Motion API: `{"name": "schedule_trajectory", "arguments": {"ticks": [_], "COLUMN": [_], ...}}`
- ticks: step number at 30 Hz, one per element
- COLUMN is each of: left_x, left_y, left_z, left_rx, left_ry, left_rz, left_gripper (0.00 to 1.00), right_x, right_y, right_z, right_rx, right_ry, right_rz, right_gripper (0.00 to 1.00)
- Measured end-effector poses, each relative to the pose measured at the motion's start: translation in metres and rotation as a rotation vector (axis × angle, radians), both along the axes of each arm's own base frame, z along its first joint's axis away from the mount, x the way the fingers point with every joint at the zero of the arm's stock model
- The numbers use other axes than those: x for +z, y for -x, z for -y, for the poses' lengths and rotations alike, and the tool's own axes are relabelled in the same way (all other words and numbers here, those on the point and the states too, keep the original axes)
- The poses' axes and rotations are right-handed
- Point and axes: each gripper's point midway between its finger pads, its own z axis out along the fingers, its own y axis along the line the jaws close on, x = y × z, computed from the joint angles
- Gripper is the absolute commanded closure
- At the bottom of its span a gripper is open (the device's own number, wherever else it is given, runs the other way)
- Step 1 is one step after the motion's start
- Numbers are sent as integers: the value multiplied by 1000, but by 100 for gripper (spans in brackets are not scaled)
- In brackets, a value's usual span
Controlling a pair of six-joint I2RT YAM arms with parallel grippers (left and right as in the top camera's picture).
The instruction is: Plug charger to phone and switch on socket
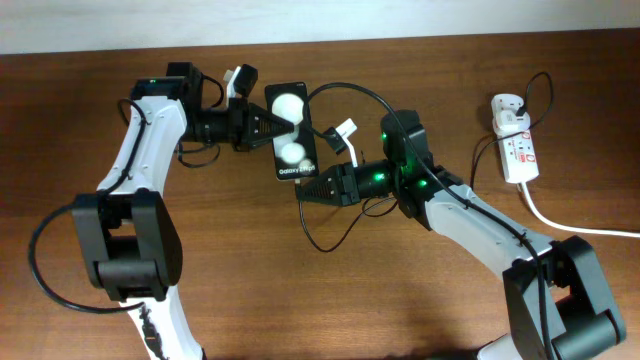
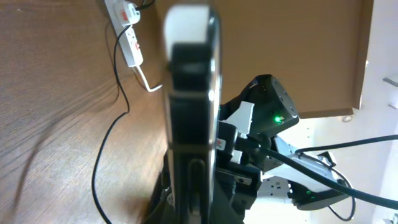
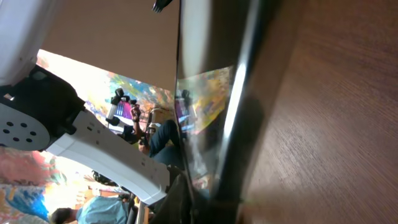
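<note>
At the worktop's (image 1: 400, 300) middle, the right tool (image 1: 308, 190) is clenched at the phone's (image 1: 288, 130) near end. It seems to grip the charger (image 1: 318, 240) tip, which is hidden. Hold that tip square to the port and press along the phone. The left tool (image 1: 262, 125) clamps the phone's far half. The socket (image 1: 518, 150) lies near the far right corner. The worktop is brown woodgrain, with a pale wall beyond.

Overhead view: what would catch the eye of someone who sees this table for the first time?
The phone sits mid-picture, pinched from one side by the left gripper, while the right gripper, closed, meets its lettered end. Far right lies the socket, white with red markings.
</note>
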Motion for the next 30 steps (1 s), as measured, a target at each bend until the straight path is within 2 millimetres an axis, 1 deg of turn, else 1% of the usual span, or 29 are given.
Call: {"name": "schedule_trajectory", "arguments": {"ticks": [5, 21, 25, 30], "left_x": [3, 7, 10, 12], "left_y": [0, -2, -2, -3], "left_z": [1, 1, 1, 1], "left_rx": [-1, -1, -1, -1], "left_ry": [18, 43, 59, 69], "left_rz": [-1, 29, 28, 35], "left_gripper": [100, 100, 100, 100], "right_x": [0, 2, 7, 8], "right_y": [-8, -6, -7, -7], "right_z": [9, 9, 8, 8], "right_rx": [-29, -12, -5, -1], "right_ry": [0, -10, -29, -33], "right_rz": [-3, -3, 37, 40], "right_gripper": [96, 96, 96, 96]}}
